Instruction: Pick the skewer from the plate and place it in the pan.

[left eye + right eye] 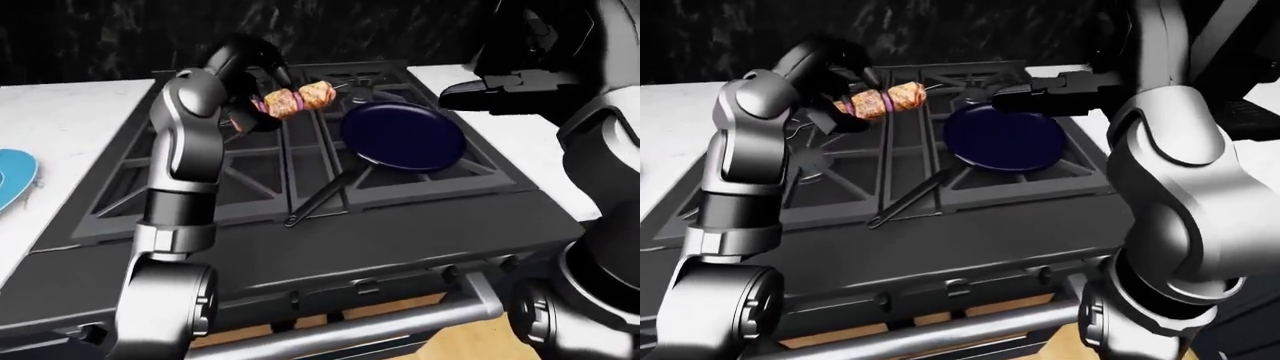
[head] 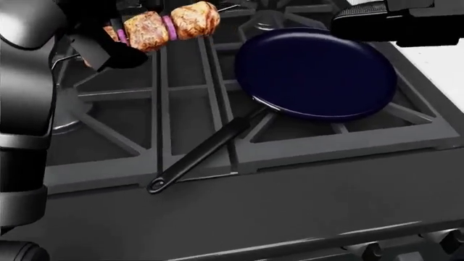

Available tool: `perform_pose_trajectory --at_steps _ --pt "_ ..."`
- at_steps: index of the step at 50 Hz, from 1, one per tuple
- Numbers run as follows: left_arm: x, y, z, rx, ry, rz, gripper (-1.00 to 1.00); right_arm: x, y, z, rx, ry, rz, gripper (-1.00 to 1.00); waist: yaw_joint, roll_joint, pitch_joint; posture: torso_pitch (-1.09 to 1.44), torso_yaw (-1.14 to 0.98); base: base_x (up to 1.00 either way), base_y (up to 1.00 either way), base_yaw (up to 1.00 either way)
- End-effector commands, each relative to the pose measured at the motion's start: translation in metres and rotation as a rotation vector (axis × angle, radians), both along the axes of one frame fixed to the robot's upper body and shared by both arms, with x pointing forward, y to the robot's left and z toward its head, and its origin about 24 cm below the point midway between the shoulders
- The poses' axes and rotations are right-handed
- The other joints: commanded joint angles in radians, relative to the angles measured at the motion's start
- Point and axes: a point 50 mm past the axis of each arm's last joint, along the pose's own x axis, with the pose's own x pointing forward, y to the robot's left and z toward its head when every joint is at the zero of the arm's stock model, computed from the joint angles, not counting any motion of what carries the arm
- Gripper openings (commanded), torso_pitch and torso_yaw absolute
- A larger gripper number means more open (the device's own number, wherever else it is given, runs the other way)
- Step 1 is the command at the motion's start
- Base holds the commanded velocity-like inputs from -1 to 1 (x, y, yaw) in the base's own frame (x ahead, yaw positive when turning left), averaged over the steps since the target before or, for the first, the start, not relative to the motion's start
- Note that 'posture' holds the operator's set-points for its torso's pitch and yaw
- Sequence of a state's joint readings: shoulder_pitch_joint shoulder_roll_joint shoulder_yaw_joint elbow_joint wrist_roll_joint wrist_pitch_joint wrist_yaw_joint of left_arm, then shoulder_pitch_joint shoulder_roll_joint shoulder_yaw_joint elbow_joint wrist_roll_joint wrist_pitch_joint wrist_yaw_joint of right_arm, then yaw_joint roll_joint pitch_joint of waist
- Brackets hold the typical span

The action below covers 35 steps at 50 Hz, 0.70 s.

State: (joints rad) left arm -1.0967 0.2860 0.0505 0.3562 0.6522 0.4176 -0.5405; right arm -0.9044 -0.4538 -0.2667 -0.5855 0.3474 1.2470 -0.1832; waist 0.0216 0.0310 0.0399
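Observation:
My left hand (image 1: 250, 112) is shut on the skewer (image 1: 297, 99), which carries browned meat chunks with purple onion between them. It holds the skewer in the air over the stove grates, just left of the pan. The dark blue pan (image 1: 402, 136) sits on the right burner, its black handle (image 1: 322, 199) pointing toward the lower left. The skewer also shows in the head view (image 2: 170, 24), upper left of the pan (image 2: 315, 72). My right hand (image 1: 490, 94) hovers above the pan's right rim with its fingers stretched out flat and empty.
The black stove (image 1: 250, 180) has raised grates. White counters flank it on both sides (image 1: 60, 120). A blue plate (image 1: 15, 176) lies at the left edge of the left-eye view. The oven's handle bar (image 1: 380, 322) runs along the bottom.

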Motion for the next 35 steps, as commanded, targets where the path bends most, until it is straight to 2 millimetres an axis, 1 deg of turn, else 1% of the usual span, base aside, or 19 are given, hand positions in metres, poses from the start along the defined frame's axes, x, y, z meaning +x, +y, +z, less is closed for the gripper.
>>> perform_pose_trajectory --at_steps 1,4,8,10,11,12,13,14,15,18,23,25,26,27,28,29,30,32,35 --pt "-0.0058 -0.0053 0.0236 0.005 -0.089 -0.018 -1.0 -0.0068 -0.0033 0.0147 0.001 -0.08 -0.017 1.0 -0.013 0.019 -0.031 0.0 0.0 0.0 -0.21 0.0" --pt "-0.0053 -0.0056 0.0241 0.006 -0.09 -0.018 -1.0 -0.0061 -0.0033 0.014 0.001 -0.079 -0.017 1.0 -0.014 0.005 -0.041 0.0 0.0 0.0 -0.2 0.0" --pt "-0.0051 -0.0064 0.0252 0.006 -0.091 -0.02 -1.0 -0.0062 -0.0037 0.0141 0.002 -0.079 -0.018 1.0 -0.013 -0.029 -0.029 0.0 0.0 0.0 -0.2 0.0" --pt "-0.0049 -0.0069 0.0267 0.007 -0.092 -0.021 -1.0 -0.0064 -0.0038 0.0144 0.003 -0.079 -0.019 1.0 -0.009 -0.064 -0.03 0.0 0.0 0.0 -0.2 0.0" --pt "-0.0048 -0.0069 0.027 0.007 -0.093 -0.021 -1.0 -0.0064 -0.0037 0.0145 0.003 -0.078 -0.018 1.0 -0.006 -0.095 -0.035 0.0 0.0 0.0 -0.21 0.0" --pt "-0.0047 -0.007 0.0268 0.007 -0.093 -0.022 -1.0 -0.0065 -0.0035 0.0147 0.004 -0.079 -0.018 1.0 -0.007 -0.14 -0.044 0.0 0.0 0.0 -0.21 0.0" --pt "-0.0046 -0.0071 0.0268 0.008 -0.092 -0.022 -1.0 -0.0064 -0.0036 0.0148 0.003 -0.079 -0.017 1.0 -0.011 -0.095 -0.032 0.0 0.0 0.0 -0.2 0.0" --pt "-0.0051 -0.0073 0.0272 0.008 -0.092 -0.023 -1.0 -0.0065 -0.0038 0.015 0.004 -0.079 -0.018 1.0 -0.007 -0.11 -0.028 0.0 0.0 0.0 -0.2 0.0" --pt "-0.0051 -0.0077 0.0279 0.008 -0.093 -0.024 -1.0 -0.0067 -0.0039 0.0152 0.004 -0.08 -0.019 1.0 -0.009 -0.106 -0.029 0.0 0.0 0.0 -0.2 0.0" --pt "-0.0053 -0.008 0.0279 0.008 -0.093 -0.025 -1.0 -0.0068 -0.0039 0.0153 0.003 -0.08 -0.019 1.0 -0.006 -0.073 -0.028 0.0 0.0 0.0 -0.21 0.0" --pt "-0.0052 -0.0077 0.0264 0.007 -0.091 -0.024 -1.0 -0.0068 -0.0038 0.0153 0.003 -0.081 -0.019 1.0 -0.003 -0.034 -0.019 0.0 0.0 0.0 -0.2 0.0" --pt "-0.0054 -0.0073 0.0253 0.006 -0.09 -0.024 -1.0 -0.0064 -0.0038 0.0147 0.002 -0.08 -0.019 1.0 -0.006 -0.007 -0.021 0.0 0.0 0.0 -0.2 0.0" --pt "-0.0055 -0.007 0.0255 0.005 -0.09 -0.023 -1.0 -0.0063 -0.0039 0.0145 0.002 -0.08 -0.02 1.0 -0.008 0.018 -0.026 0.0 0.0 0.0 -0.21 0.0" --pt "-0.0056 -0.0069 0.0256 0.005 -0.09 -0.023 -1.0 -0.0063 -0.0037 0.0148 0.002 -0.08 -0.019 1.0 -0.017 0.022 -0.036 0.0 0.0 0.0 -0.2 0.0" --pt "-0.0058 -0.0069 0.0258 0.005 -0.09 -0.023 -1.0 -0.0065 -0.0033 0.0152 0.002 -0.08 -0.019 1.0 -0.007 0.001 -0.03 0.0 0.0 0.0 -0.21 0.0" --pt "-0.0056 -0.0069 0.0254 0.004 -0.09 -0.023 -1.0 -0.0066 -0.0029 0.0154 0.001 -0.08 -0.019 1.0 -0.012 0.016 -0.029 0.0 0.0 0.0 -0.2 0.0" --pt "-0.0057 -0.0069 0.0256 0.004 -0.09 -0.023 -1.0 -0.0066 -0.003 0.015 0.002 -0.08 -0.019 1.0 -0.013 0.015 -0.032 0.0 0.0 0.0 -0.2 0.0" --pt "-0.0058 -0.0069 0.0262 0.005 -0.09 -0.023 -1.0 -0.0068 -0.0034 0.0151 0.002 -0.081 -0.019 1.0 -0.013 0.005 -0.039 0.0 0.0 0.0 -0.21 0.0" --pt "-0.0056 -0.0074 0.0259 0.005 -0.09 -0.025 -1.0 -0.007 -0.0035 0.0156 0.002 -0.082 -0.02 1.0 -0.013 -0.018 -0.029 0.0 0.0 0.0 -0.21 0.0"
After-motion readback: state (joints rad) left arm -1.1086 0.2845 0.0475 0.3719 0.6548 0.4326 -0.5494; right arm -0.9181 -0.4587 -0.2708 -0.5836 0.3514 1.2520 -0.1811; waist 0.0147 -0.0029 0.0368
